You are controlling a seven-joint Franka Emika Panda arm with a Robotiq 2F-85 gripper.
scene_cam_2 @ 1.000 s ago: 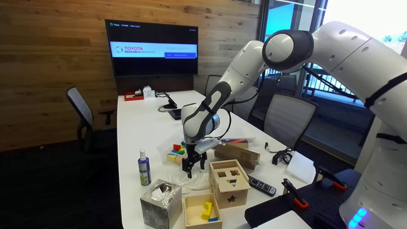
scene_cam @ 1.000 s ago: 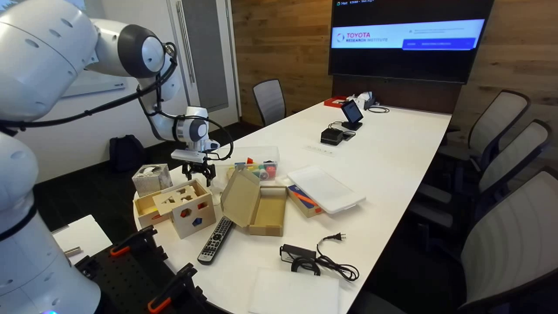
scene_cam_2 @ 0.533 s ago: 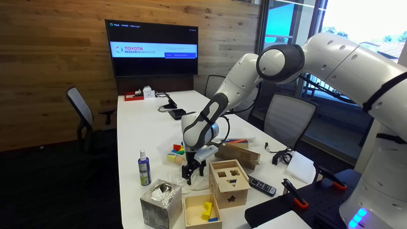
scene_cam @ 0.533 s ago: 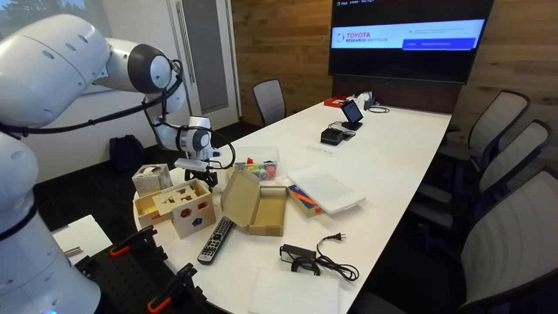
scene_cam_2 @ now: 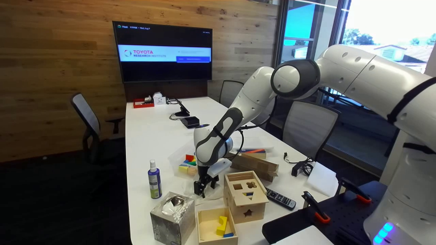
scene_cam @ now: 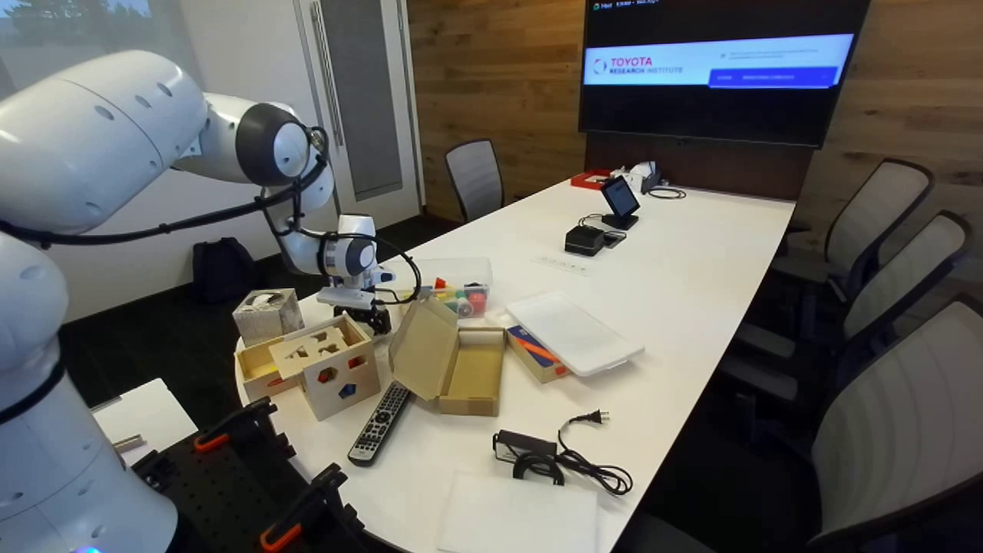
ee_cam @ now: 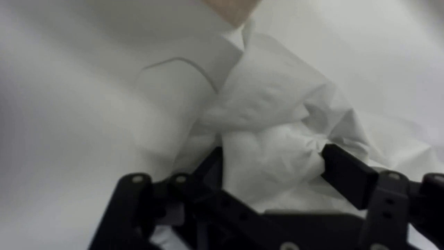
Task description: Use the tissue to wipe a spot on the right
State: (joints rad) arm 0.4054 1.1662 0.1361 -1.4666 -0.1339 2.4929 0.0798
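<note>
- White table [scene_cam: 676, 253]: your work surface; it runs back toward the wall screen [scene_cam: 722, 107].
- Robot arm [scene_cam_2: 253, 90]: you have it bent over the table, wrist low.
- Wooden shape box [scene_cam_2: 239, 200]: stands on the table, its cut-out lid overhanging one side.
- Tissue box [scene_cam_2: 173, 219]: you find it in both exterior views, just beside the wooden tray [scene_cam_2: 208, 226].
- Tissue [ee_cam: 267, 100]: your task item, crumpled on the table just beside the shape box.
- Gripper [ee_cam: 272, 152]: closing, fingers [ee_cam: 347, 173] wide apart and low at the tissue, which bunches up in the gap; whether they press on it, you cannot tell.
- Spray bottle [scene_cam_2: 155, 182]: upright, near the tissue box.
- Remote [scene_cam: 380, 424]: on the table, beside the shape box.
- Yellow block [scene_cam_2: 221, 225]: in the tray, with a blue block [scene_cam_2: 228, 234].
</note>
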